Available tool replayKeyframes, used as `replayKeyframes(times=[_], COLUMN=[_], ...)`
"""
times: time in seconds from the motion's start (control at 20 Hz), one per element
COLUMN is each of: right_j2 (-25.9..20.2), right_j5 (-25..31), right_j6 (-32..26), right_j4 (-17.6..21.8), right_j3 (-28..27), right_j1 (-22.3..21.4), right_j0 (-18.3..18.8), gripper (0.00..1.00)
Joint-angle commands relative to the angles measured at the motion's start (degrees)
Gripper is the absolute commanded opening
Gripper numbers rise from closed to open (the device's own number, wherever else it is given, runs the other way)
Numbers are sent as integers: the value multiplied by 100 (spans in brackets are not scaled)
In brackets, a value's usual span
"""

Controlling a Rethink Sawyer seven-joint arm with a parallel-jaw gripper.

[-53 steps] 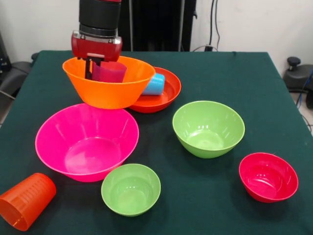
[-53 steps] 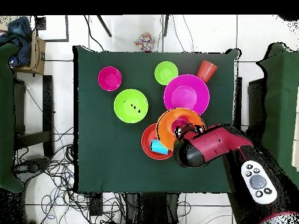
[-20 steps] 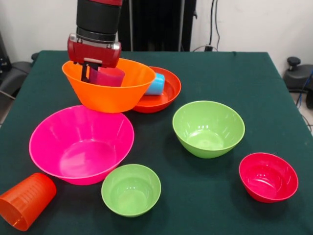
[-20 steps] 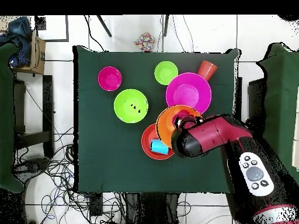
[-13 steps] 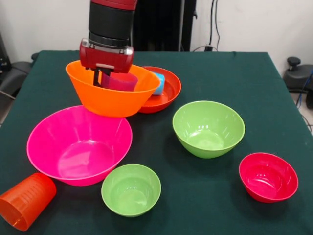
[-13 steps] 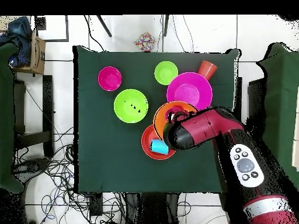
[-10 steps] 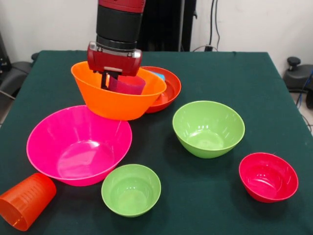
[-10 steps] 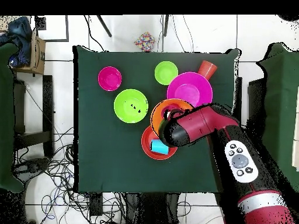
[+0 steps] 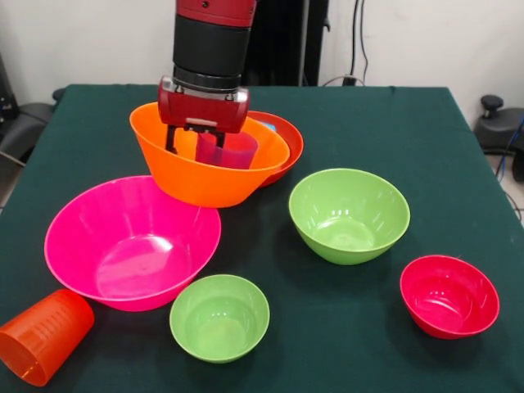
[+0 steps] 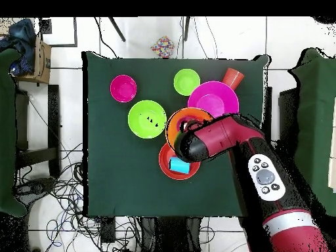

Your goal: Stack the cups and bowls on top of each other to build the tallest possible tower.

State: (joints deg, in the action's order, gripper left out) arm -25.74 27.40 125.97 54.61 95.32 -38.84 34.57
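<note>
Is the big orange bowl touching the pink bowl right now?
Cannot tell. In the front view the large orange bowl overlaps the large pink bowl's far rim with no gap visible, but it could be hanging just above; overhead, their rims also meet without settling it.

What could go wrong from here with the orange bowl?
1. The orange bowl hangs tilted from the gripper, which reaches down inside it beside the purple cup; the cup could shift or tip out.
2. The bowl's far side overlaps the red-orange bowl, where the blue cup lies on its side; set down there, the bowl would likely sit crooked.
3. Its underside is close to the pink bowl rim and could nudge it.
</note>
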Motion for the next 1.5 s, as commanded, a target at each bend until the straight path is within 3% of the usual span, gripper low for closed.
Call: replayKeyframes(times=[0.05, 0.4, 0.65, 1.15, 1.3, 1.5], right_j2=[-507, -916, -1692, -2331, -2331, -1963], right_j5=[415, 915, 1566, 2839, 2999, 2431], right_j6=[-1307, -1789, -2358, -2467, -2284, -1257], right_j4=[-440, -1085, -2096, -3180, -3274, -2847], right_j3=[188, 804, 1431, 1369, 1172, 976], right_j1=[-131, -836, -1588, -2195, -2152, -1964], right_j0=[406, 744, 1350, 1632, 1531, 911], gripper=[100, 100, 100, 100, 100, 100])
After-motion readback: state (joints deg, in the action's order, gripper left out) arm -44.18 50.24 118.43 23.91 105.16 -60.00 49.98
